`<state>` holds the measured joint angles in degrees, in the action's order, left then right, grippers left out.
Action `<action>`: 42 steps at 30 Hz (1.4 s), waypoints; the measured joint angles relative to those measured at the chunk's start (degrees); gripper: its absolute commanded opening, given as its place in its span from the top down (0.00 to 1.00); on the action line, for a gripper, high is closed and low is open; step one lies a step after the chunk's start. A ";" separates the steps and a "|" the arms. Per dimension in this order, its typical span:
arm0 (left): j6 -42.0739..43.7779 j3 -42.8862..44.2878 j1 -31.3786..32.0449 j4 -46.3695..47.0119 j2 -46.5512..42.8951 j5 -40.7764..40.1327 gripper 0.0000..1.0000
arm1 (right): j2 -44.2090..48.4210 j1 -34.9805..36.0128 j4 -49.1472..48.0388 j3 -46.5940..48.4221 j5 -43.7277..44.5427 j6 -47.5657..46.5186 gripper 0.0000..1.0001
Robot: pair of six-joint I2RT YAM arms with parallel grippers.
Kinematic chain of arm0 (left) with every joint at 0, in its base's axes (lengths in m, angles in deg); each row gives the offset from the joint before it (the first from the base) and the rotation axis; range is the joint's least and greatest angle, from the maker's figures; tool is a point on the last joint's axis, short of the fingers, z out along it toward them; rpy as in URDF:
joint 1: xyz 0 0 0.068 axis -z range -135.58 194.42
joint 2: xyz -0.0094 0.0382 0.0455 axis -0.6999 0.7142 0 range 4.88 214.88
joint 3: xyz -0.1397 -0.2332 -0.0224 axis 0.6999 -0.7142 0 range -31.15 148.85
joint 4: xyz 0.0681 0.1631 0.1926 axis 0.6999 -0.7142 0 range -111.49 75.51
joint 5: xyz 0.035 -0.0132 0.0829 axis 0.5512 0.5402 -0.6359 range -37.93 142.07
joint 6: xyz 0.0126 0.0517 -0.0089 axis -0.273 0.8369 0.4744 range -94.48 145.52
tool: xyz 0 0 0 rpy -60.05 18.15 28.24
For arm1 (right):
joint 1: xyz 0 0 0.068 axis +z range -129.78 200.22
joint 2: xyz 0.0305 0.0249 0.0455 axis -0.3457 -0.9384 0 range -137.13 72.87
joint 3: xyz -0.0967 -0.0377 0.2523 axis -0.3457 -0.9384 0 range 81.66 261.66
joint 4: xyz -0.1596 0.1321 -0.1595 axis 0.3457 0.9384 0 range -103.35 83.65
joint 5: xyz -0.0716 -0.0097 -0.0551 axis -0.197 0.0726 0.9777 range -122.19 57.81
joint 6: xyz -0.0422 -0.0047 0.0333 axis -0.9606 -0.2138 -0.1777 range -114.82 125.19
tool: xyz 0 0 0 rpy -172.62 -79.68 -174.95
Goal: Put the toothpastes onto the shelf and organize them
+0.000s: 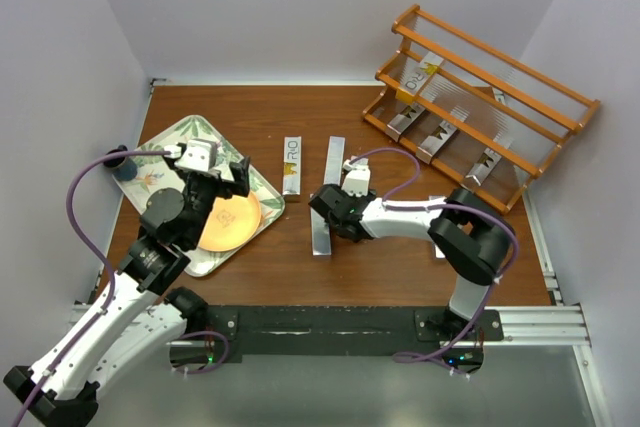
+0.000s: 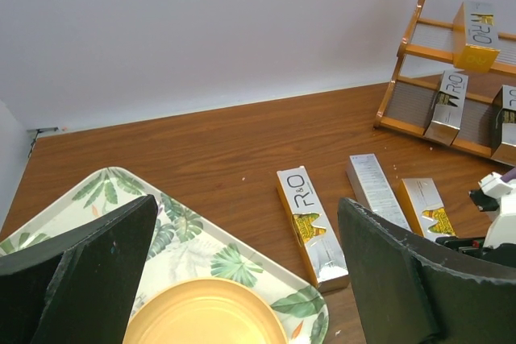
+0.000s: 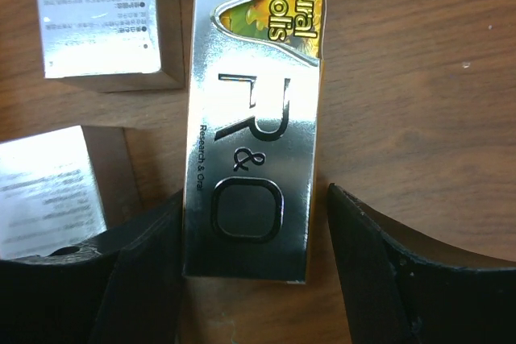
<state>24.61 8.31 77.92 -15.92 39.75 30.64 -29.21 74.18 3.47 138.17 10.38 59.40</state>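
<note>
The right gripper point(image 3: 254, 199) straddled a silver R&O toothpaste carton point(image 3: 254, 102) lying flat. Its jaws were half spread, one pad point(image 3: 153, 239) touching the carton's edge and the other point(image 3: 363, 231) just clear. Several more cartons point(image 3: 97, 14) lay beside it on the brown wooden table point(image 1: 400, 267), enclosed by pale grey walls point(image 1: 300, 7). Four more rested on the orange shelf point(image 1: 490, 87) at the far right. The right arm point(image 1: 410, 217) reached leftward and low, elbow folded. The left gripper point(image 2: 246, 231) hung spread wide over the leaf-patterned tray point(image 2: 105, 191).

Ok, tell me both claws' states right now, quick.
Left claw: open, empty, above the tray.
Right claw: open, straddling a toothpaste carton, not clamped yet.
</note>
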 measured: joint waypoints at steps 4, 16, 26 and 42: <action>-0.02 0.00 0.00 0.00 0.09 0.09 0.01 | -1.79 0.00 -0.90 0.92 0.79 0.57 0.46; -0.02 0.00 0.00 0.02 0.11 0.24 0.01 | 0.33 0.00 0.13 -0.31 1.40 -0.35 0.78; -0.04 0.00 0.02 0.00 0.52 0.22 0.02 | 12.98 0.00 9.01 -0.92 -0.17 -7.02 0.84; -0.02 0.00 0.00 0.00 0.11 -0.37 0.02 | 27.41 -12.15 24.76 6.36 -2.80 -15.32 0.85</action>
<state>24.59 8.31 77.92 -15.92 39.86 30.27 -1.80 62.02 28.24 144.53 7.58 44.08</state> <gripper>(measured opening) 0.983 0.519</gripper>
